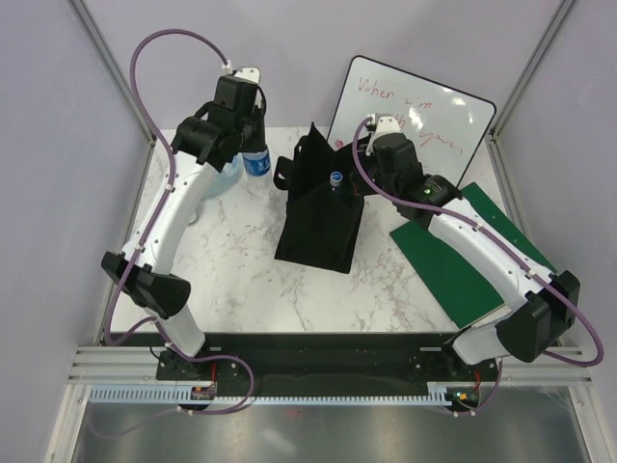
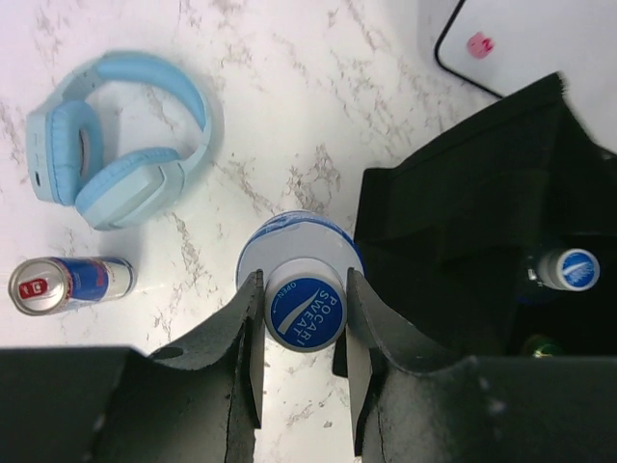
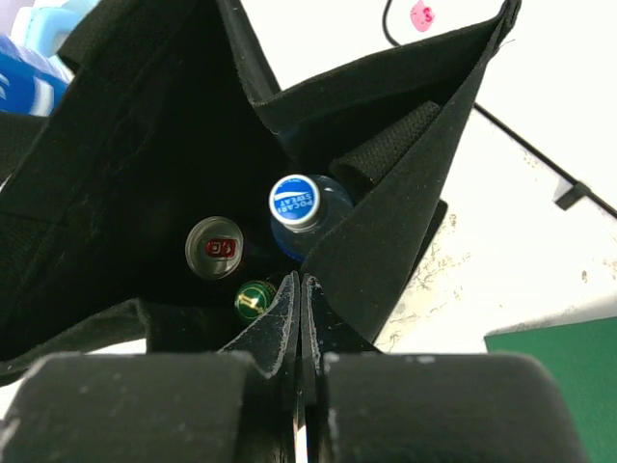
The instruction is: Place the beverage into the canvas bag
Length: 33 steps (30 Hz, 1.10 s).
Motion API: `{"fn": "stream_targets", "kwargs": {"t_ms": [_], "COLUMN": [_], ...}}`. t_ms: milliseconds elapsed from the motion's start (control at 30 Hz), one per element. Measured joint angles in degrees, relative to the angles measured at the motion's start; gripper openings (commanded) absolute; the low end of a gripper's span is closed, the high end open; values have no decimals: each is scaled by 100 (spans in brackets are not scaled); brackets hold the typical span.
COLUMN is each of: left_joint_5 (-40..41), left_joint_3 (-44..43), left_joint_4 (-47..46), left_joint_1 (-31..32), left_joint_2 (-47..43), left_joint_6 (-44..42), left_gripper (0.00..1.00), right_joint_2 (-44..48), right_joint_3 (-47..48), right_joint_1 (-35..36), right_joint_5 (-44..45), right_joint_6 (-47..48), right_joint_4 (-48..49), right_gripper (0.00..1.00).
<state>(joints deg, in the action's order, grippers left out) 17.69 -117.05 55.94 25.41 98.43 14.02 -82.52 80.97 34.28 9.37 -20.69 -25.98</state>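
Matt black woven-cloth canvas bag (image 3: 405, 222), smooth veined marble-look surface (image 2: 318, 96), glossy blue plastic cap on the bottle (image 2: 307, 313), shiny metal can (image 2: 72, 283), satin pale-blue plastic headphones (image 2: 130, 188).

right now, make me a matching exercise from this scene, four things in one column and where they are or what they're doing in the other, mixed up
Things:
1. left gripper
2. right gripper
3. headphones
4. green board

States:
A. next to a can standing upright
B. pinches the bag at its rim
C. flat on the right side of the table
D. grips a bottle at its cap

Pairs: 1-D, 2-B, 3-A, 4-C
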Motion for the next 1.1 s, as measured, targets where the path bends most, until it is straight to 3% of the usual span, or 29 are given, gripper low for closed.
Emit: {"fn": "stream_targets", "kwargs": {"t_ms": [467, 1100], "left_joint_5": [330, -448], "left_joint_3": [-2197, -2288], "left_joint_4": [269, 22], "left_joint_1": [811, 848], "left_joint_2": [-317, -581], "left_joint_6": [-619, -588], "left_gripper": [2, 2], "right_joint_2": [-4, -96], "right_joint_3": [-59, -61], "right_joint_1": [0, 35], "right_joint_5": [-208, -483], "right_joint_6": [35, 55], "right_joint_4": [109, 203], "right_gripper": [0, 0]}}
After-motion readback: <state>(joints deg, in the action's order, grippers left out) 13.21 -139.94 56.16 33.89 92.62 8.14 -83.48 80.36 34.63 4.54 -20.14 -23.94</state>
